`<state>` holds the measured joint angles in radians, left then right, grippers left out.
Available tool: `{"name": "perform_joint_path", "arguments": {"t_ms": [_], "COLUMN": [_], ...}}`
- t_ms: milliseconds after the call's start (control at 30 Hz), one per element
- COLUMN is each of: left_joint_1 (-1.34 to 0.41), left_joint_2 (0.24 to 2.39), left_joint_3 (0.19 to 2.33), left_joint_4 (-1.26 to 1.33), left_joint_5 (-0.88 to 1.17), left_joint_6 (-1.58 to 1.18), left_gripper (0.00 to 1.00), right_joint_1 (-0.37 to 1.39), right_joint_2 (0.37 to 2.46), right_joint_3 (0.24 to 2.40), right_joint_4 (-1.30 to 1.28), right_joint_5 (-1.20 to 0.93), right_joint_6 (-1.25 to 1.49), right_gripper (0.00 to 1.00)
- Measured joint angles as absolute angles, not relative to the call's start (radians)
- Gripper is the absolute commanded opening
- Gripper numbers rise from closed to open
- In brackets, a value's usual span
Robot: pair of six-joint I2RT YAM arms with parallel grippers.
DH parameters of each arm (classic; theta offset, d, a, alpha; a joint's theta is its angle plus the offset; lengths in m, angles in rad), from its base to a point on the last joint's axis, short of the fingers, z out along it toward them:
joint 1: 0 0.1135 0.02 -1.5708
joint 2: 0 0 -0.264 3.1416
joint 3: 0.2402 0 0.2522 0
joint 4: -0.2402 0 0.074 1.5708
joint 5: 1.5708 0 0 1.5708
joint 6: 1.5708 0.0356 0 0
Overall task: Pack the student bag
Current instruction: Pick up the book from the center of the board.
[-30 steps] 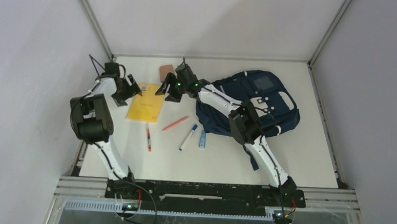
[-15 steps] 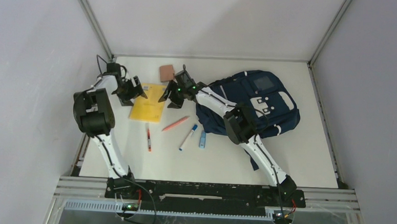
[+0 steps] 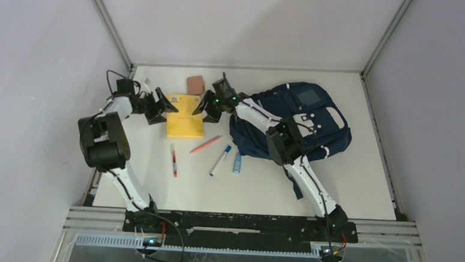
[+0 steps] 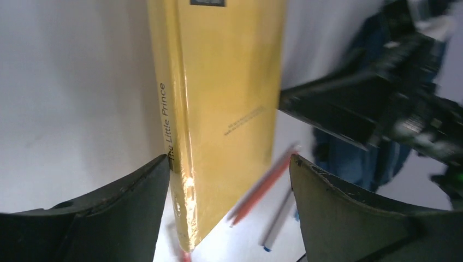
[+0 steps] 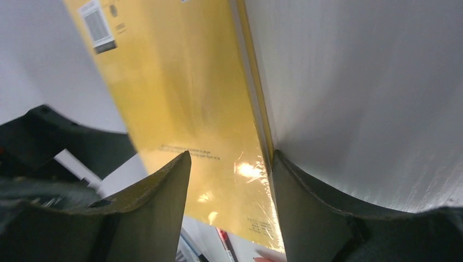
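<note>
The book had shifted right toward the bag. The left tool and right tool flanked it, jaws open, holding it up between them; packing not begun.

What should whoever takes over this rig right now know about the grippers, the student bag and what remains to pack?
Left gripper: open, at the spine side of the yellow book, holding it up together with the right gripper.
Right gripper: open, at the book's opposite edge, pressing on it to hold the book up with the left gripper.
Student bag: lies on the right of the table, apart from the book.
Done: nothing seen packed.
Left: the book is held up between the grippers; the red pen, coral pencil, marker, blue stick and pinkish block all lie on the table.
</note>
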<state>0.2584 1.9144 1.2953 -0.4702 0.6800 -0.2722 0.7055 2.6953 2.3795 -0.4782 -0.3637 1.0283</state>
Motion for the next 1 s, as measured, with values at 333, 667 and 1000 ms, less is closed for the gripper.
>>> {"name": "perform_joint_path", "arguments": {"t_ms": [333,667,1000], "left_joint_1": [0.232,0.229,0.198], "left_joint_2": [1.724,1.743,1.763], "left_joint_3": [1.223,1.225,1.225], "left_joint_4": [-0.350,-0.358,-0.293], "left_joint_5": [0.835,0.782,0.778], "left_joint_6": [-0.344,-0.342,-0.392], "left_gripper": [0.78,0.54,0.41], "right_joint_1": [0.688,0.686,0.662], "right_joint_2": [2.695,2.693,2.693], "right_joint_3": [2.350,2.330,2.324], "right_joint_4": [-0.405,-0.374,-0.353], "right_joint_5": [-0.389,-0.398,-0.398], "right_joint_6": [1.055,1.062,1.062], "right_gripper": [0.65,0.65,0.66]}}
